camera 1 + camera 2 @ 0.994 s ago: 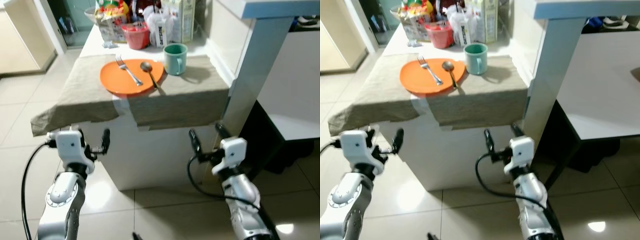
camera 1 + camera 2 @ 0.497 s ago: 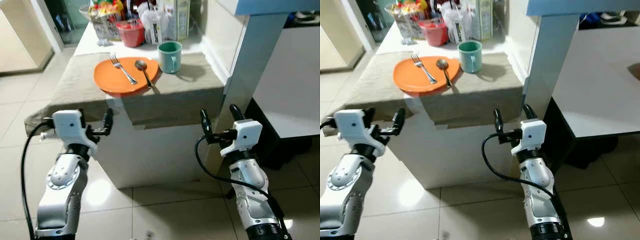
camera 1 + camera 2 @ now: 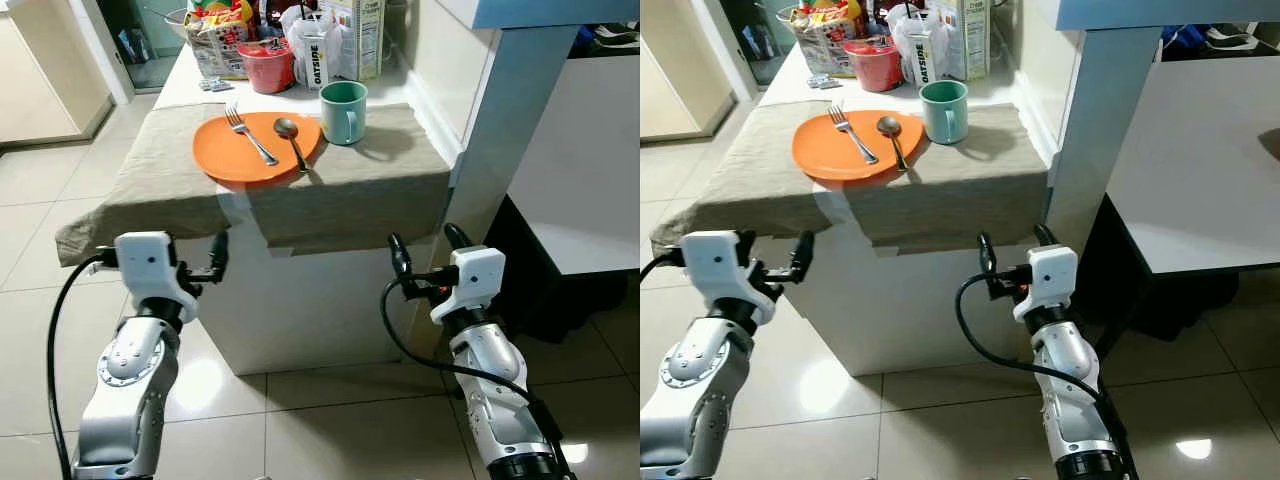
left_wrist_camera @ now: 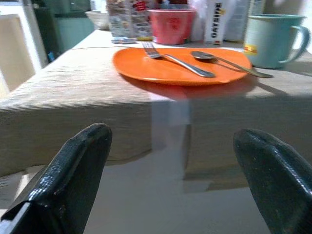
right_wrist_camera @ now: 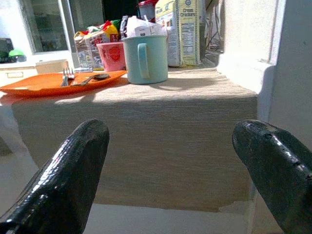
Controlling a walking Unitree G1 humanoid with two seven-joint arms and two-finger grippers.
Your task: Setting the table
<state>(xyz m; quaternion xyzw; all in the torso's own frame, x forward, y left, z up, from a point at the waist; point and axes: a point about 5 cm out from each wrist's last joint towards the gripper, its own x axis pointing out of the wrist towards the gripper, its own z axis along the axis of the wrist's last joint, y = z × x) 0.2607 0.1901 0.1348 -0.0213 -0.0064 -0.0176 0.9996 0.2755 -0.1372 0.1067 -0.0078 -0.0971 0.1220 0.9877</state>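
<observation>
Robot stands at the bench, both claws low and empty.

The orange plate [image 3: 256,148] sits on the cloth-covered bench [image 3: 370,190] with the fork [image 3: 251,136] and spoon [image 3: 293,140] on it, the green cup [image 3: 343,112] just beside. The left claw [image 3: 160,275] and right claw [image 3: 421,264] hang just in front of the edge, fingers apart. To do well, each should rise higher first, then reach in slowly.
</observation>
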